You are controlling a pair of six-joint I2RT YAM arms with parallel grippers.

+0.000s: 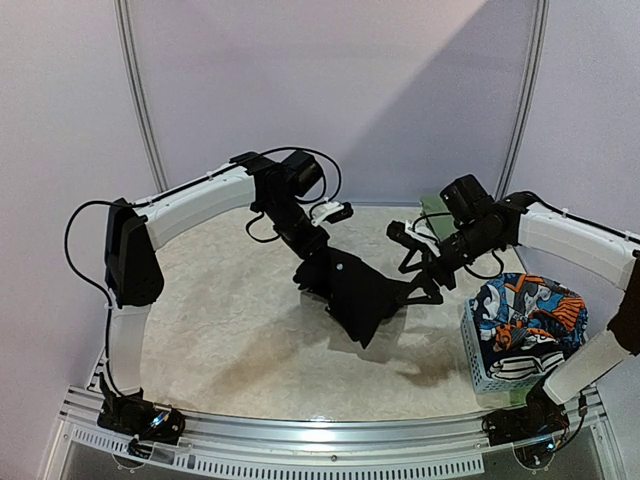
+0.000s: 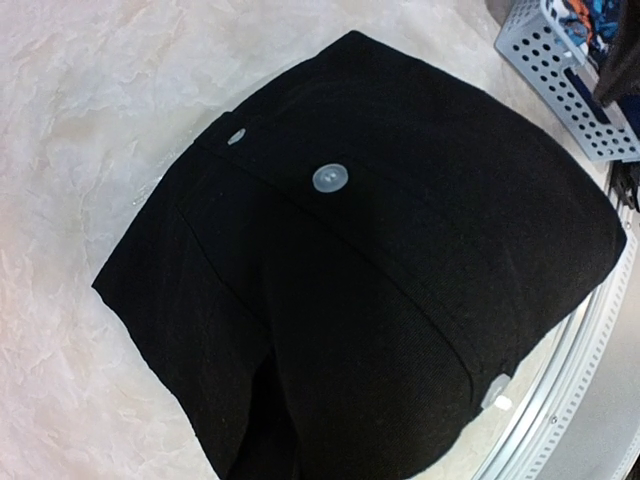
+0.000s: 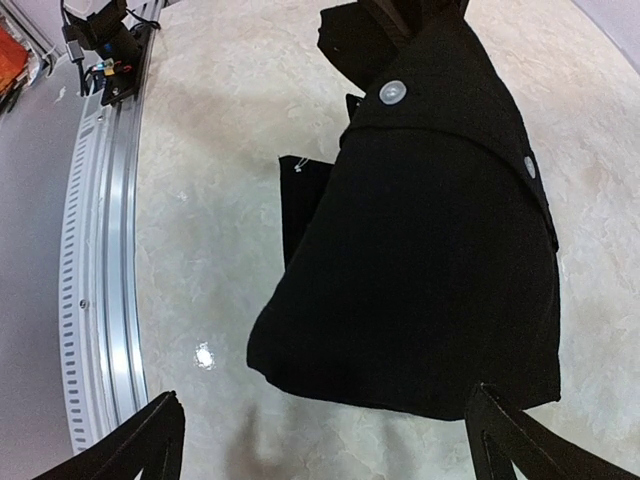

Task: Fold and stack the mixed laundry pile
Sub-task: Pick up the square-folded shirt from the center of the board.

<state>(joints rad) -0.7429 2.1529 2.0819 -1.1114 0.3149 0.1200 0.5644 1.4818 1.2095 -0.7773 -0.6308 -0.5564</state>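
Left claw clamps black garment; right claw spread wide.

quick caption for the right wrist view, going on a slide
Open right fingers frame a hanging black garment with two pale buttons, above the marbled table.

Soft, even light from above; one glare spot on my tabletop; black garment nearly featureless; wrist views warped.

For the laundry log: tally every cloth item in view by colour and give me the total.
Black garment: 1
Orange-blue-white cartoon print: 1
Black-and-white print: 1
Green cloth: 1
Total: 4
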